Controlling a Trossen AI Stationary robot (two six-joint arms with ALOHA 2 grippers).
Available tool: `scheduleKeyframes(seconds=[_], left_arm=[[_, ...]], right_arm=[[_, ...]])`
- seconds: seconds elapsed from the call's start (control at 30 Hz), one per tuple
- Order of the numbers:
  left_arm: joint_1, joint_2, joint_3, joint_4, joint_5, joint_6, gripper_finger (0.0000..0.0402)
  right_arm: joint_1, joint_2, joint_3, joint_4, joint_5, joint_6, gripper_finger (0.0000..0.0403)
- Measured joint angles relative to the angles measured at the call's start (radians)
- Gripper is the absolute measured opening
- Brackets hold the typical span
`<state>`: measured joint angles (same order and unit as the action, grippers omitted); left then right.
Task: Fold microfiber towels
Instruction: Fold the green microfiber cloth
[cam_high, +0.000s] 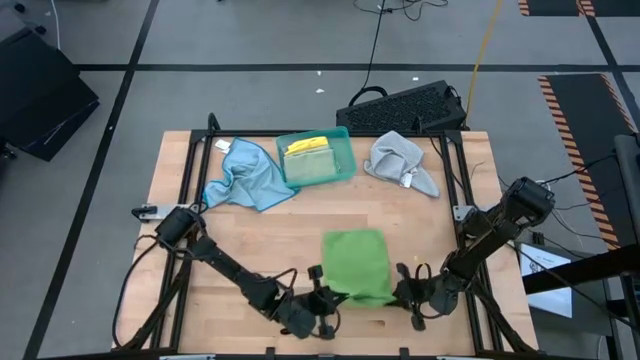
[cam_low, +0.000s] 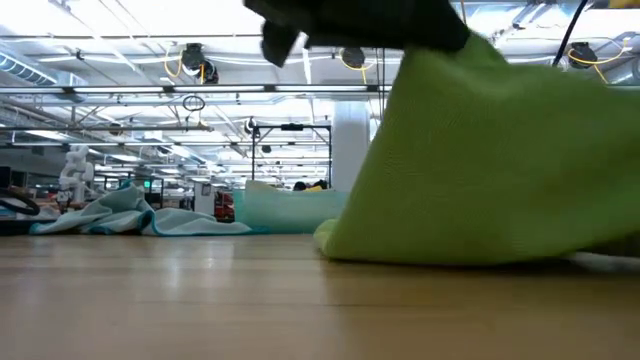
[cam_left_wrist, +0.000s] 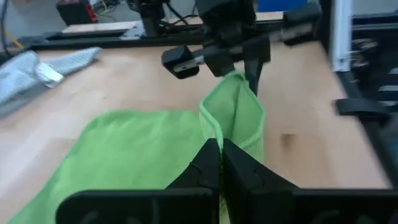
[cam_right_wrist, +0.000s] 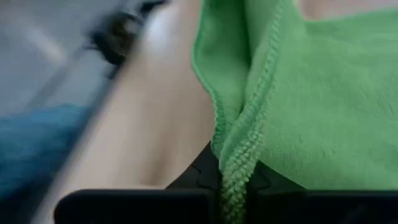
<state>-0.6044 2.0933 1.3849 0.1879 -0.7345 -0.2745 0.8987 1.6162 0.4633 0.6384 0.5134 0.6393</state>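
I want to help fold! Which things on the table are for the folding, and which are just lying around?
For the folding:
- green towel, pinched at its near edge by the left hand and right hand
- blue towel
- grey towel
- folded towels, yellow on top

Just lying about:
- teal tray holding the folded towels
- black case, on the floor beyond the table

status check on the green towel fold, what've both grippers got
Left gripper shut on green towel near edge. Right gripper shut on its other near corner. Nothing in the way; blue towel, grey towel lie apart.
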Motion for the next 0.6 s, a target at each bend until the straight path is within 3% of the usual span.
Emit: scheduleKeyframes(seconds=[0.17,0.27,0.43,0.6], left_arm=[[-0.068,0.000,0.000,0.031,-0.039,-0.069,0.0005],[-0.106,0.000,0.000,0.032,-0.118,-0.076,0.0004],[-0.140,0.000,0.000,0.011,-0.251,-0.079,0.0007],[-0.111,0.000,0.000,-0.025,-0.303,-0.120,0.0008]], right_arm=[[-0.021,-0.004,0.078,0.000,-0.124,0.041,0.0004],[-0.036,-0.004,0.106,0.001,-0.170,0.010,0.0007],[-0.088,-0.004,0.121,-0.003,-0.206,-0.047,0.0008],[-0.143,-0.004,0.121,-0.032,-0.232,-0.051,0.0008]])
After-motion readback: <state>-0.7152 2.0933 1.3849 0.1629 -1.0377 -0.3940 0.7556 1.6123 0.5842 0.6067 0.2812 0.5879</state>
